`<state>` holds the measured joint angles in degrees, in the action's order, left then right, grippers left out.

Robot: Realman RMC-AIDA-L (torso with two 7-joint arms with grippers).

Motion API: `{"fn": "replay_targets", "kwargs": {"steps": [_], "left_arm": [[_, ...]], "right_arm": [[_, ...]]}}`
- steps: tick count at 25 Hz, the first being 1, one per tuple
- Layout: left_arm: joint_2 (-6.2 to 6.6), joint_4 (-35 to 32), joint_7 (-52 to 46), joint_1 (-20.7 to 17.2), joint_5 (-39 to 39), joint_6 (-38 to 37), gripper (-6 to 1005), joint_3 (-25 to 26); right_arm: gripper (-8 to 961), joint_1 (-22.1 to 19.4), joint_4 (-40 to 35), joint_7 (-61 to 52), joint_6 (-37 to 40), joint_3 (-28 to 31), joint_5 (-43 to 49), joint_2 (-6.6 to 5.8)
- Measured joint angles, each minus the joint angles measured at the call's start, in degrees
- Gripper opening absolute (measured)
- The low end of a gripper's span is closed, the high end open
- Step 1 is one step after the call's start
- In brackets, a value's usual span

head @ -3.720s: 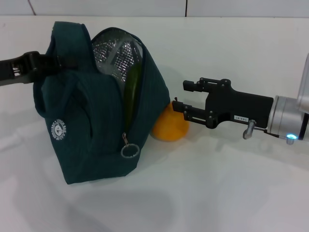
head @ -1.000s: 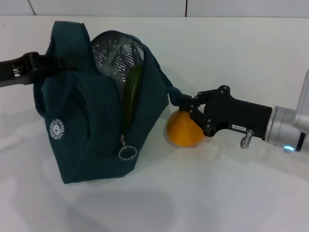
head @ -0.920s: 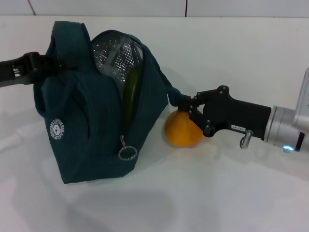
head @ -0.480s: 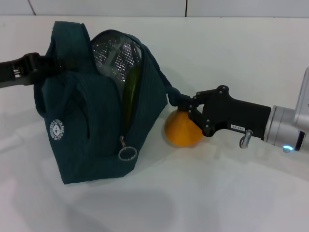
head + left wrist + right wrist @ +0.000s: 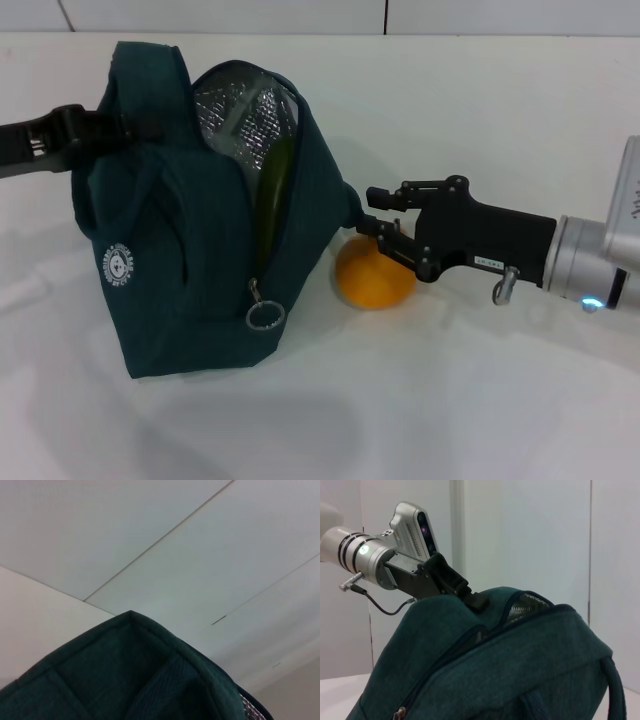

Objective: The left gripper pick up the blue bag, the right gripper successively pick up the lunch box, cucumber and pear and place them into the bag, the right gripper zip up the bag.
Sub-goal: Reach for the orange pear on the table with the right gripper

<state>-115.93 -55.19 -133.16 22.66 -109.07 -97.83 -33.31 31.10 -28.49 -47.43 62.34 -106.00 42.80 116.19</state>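
1. The lunch box cannot be made out anywhere; the head view shows only silver foil lining and the cucumber standing on end in the open mouth of the blue bag, its lower part hidden by the fabric.
2. The left gripper reaches in from the left and clamps the bag's upper rear edge, holding the bag upright on the white table; its fingertips are buried in fabric, and the arm is cut off by the picture edge. In the right wrist view the same gripper pinches the bag's top seam.
3. The left wrist view shows only a corner of the bag against a pale wall.
4. The pear rests on the table just beside the bag's right side; its stem is hidden.
5. The right gripper has its fingers spread apart, the lower one lying over the pear's top, the upper one above it, holding nothing.
6. Half a second earlier those fingers were pressed together on the fabric of the bag's right side, above the pear; they have since opened, and the pear sits slightly farther left.
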Motion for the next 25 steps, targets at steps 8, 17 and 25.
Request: {"fn": "replay_targets", "kwargs": {"steps": [8, 17, 25], "left_arm": [[0.00, 0.00, 0.00, 0.01, 0.00, 0.10, 47, 0.00], [0.08, 0.00, 0.00, 0.01, 0.00, 0.26, 47, 0.00], [0.18, 0.00, 0.00, 0.01, 0.00, 0.28, 47, 0.00]], "right_arm": [[270, 0.05, 0.15, 0.00, 0.32, 0.00, 0.33, 0.00], [277, -0.52, 0.19, 0.36, 2.11, 0.46, 0.11, -0.18], [350, -0.93, 0.25, 0.40, 2.19, 0.47, 0.35, -0.26]]}}
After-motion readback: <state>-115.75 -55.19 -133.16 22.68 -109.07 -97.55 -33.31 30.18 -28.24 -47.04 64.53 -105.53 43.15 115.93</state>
